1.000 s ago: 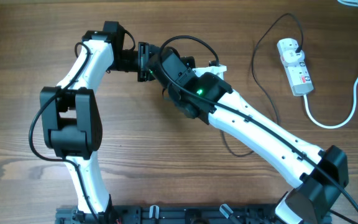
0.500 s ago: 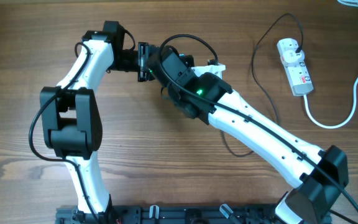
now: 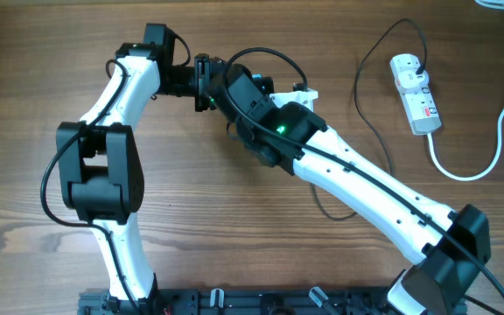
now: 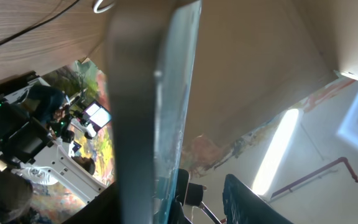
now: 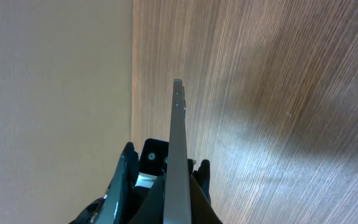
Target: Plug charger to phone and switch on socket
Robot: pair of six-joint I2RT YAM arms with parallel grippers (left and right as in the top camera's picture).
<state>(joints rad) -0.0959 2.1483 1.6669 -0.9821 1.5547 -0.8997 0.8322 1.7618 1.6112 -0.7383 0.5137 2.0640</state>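
One phone (image 5: 178,143) is being held edge-on, well left of the socket (image 3: 414,92), with the right gripper (image 5: 165,164) pinching it. The left gripper (image 3: 201,83) is crowding close, open, its exact spread impossible to tell. The charger (image 3: 358,79) is trailing just left of the socket.

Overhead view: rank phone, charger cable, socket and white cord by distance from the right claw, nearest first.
1. phone: held edge-on in the right claw itself, as the right wrist view shows.
2. charger cable: black line on the table to the claw's right.
3. socket: farther right, near the top-right corner.
4. white cord: curves off the socket's lower end, far right.
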